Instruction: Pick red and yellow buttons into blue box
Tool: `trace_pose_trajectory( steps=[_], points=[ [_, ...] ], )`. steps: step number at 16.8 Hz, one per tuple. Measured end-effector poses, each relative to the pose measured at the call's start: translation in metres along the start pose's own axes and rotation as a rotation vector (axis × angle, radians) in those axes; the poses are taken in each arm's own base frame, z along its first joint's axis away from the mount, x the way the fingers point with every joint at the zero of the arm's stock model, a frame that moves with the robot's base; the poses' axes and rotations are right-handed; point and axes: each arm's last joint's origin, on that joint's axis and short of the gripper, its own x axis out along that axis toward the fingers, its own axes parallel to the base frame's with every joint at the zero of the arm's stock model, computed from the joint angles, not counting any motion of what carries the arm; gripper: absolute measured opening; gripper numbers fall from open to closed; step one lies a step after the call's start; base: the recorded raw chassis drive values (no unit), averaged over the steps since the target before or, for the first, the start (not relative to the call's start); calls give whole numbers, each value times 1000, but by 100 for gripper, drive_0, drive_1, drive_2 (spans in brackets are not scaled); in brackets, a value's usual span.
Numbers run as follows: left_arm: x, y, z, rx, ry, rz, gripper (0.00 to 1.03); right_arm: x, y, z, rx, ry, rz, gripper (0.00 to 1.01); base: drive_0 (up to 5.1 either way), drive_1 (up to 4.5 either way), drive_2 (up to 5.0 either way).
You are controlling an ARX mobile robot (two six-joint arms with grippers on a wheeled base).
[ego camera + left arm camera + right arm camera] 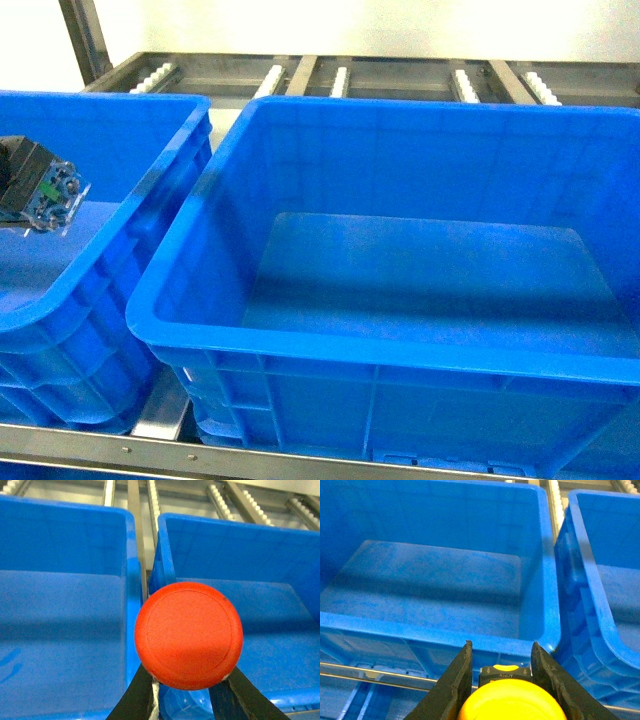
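My left gripper [187, 681] is shut on the red button [188, 635]. Its round cap fills the middle of the left wrist view and hangs above the gap between two blue crates. In the right wrist view my right gripper [501, 651] is shut on the yellow button [507, 704], with the black base [505, 672] between the fingers. It is held outside the near wall of the blue box [435, 630], low at its front. The blue box [420, 160] is the large empty crate in the middle of the head view, and it also lies on the right of the left wrist view [240, 555].
A second deep blue crate [150, 200] stands close on the left, with my left arm's wrist hardware [40, 188] above it. Another blue crate [600, 595] sits to the right of the box. Roller rails [340, 80] run behind, and a metal shelf edge [150, 445] runs in front.
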Motion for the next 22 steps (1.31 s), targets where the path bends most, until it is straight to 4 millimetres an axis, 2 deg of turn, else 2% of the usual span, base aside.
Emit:
trace_pose_trajectory(
  steps=[4,7,10,12,14,18,22],
  points=[
    [16,-9,16,-11,-40,-52,18,13,9,21,-9,-53,40,32,0,0,0],
    [37,-19,26,-10,-15,-123,18,36,16,37,-18,-63,66,32,0,0,0],
    [72,-38,32,9,21,-212,18,66,25,37,-36,-13,91,32,0,0,0],
    [79,-42,33,11,30,-229,18,73,27,38,-42,-9,96,32,0,0,0],
    [92,-50,33,21,33,-250,18,89,28,43,-43,-8,91,32,0,0,0],
    [91,-49,35,41,-10,-203,18,92,28,44,-42,-6,90,32,0,0,0],
    [90,-34,31,31,1,-168,18,90,29,46,-43,-15,74,32,0,0,0]
  ],
)
